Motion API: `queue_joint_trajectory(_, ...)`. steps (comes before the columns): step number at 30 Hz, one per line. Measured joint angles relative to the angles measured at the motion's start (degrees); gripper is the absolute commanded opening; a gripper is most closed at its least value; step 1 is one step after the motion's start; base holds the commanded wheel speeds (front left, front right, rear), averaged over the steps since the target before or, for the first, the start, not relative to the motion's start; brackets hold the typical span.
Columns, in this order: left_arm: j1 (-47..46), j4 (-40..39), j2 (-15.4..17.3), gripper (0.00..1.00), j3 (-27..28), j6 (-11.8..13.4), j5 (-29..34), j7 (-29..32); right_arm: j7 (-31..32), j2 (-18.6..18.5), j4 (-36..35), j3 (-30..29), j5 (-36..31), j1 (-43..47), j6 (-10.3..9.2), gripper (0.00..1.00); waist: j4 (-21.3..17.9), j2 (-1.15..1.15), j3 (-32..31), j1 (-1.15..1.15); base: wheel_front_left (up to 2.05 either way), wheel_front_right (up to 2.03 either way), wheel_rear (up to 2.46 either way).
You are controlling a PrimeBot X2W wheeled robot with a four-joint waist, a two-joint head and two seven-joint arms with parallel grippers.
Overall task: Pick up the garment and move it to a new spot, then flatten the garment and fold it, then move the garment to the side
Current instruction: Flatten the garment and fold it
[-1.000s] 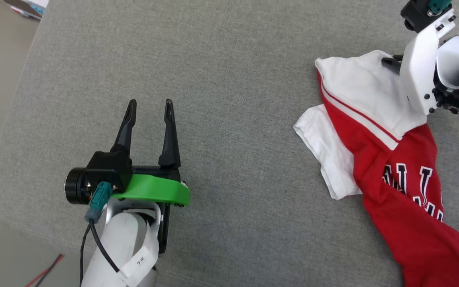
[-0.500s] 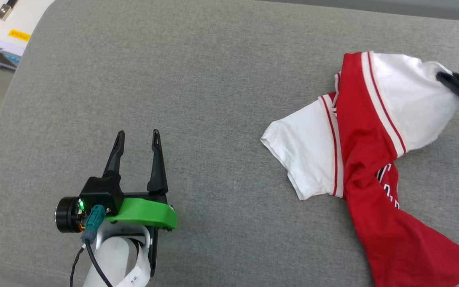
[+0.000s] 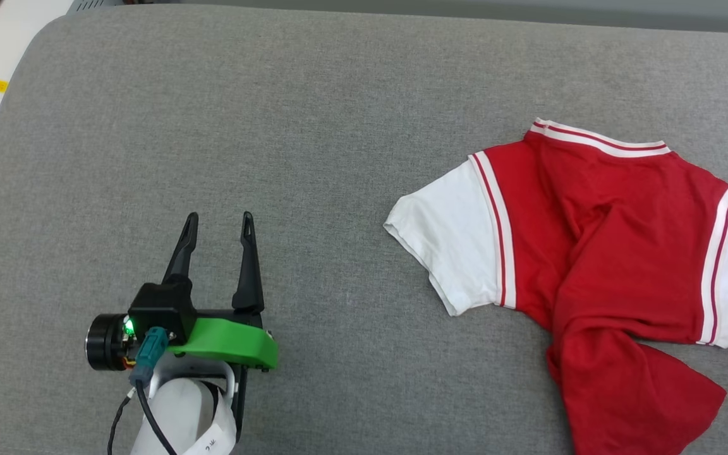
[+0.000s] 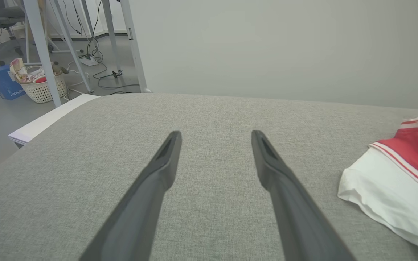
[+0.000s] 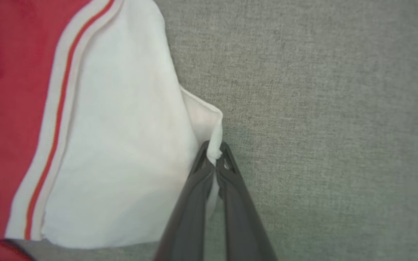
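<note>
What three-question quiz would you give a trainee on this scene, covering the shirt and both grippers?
1. True or false: the left gripper holds the garment.
2. Which part does the right gripper pinch? A) the white sleeve edge B) the red hem C) the collar
3. Short answer: on which side of the left gripper does the garment lie?

Key: 1 false, its jaws stand open and apart from the cloth; 2 A; 3 the robot's right.
</note>
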Motion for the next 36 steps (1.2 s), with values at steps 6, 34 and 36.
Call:
queue_joint_trajectory(6, 0.0, 1.1, 0.0, 1.00, 0.7, -0.8, 1.0, 0.0, -6.1, 3.4, 4.1, -1.5, -0.5, 0.2, 0.00, 0.99, 0.0, 0.00, -0.8, 0.00, 0.00, 0.00, 0.00)
queue_joint_trajectory(34, -22.0, 11.9, 9.6, 1.00, -7.5, -8.4, -3.5, 8.6, -22.6, 37.4, -27.5, -58.3, -59.9, 26.6, 0.00, 1.00, -6.1, 0.00, -7.4, 0.00, 0.00, 0.00, 0.00)
queue_joint_trajectory(36, -25.5, 13.3, 10.9, 1.00, -12.3, -8.5, -7.2, 13.4, -22.6, 38.7, -29.6, -58.9, -61.4, 28.1, 0.00, 1.00, -6.3, 0.00, -7.2, 0.00, 0.00, 0.00, 0.00)
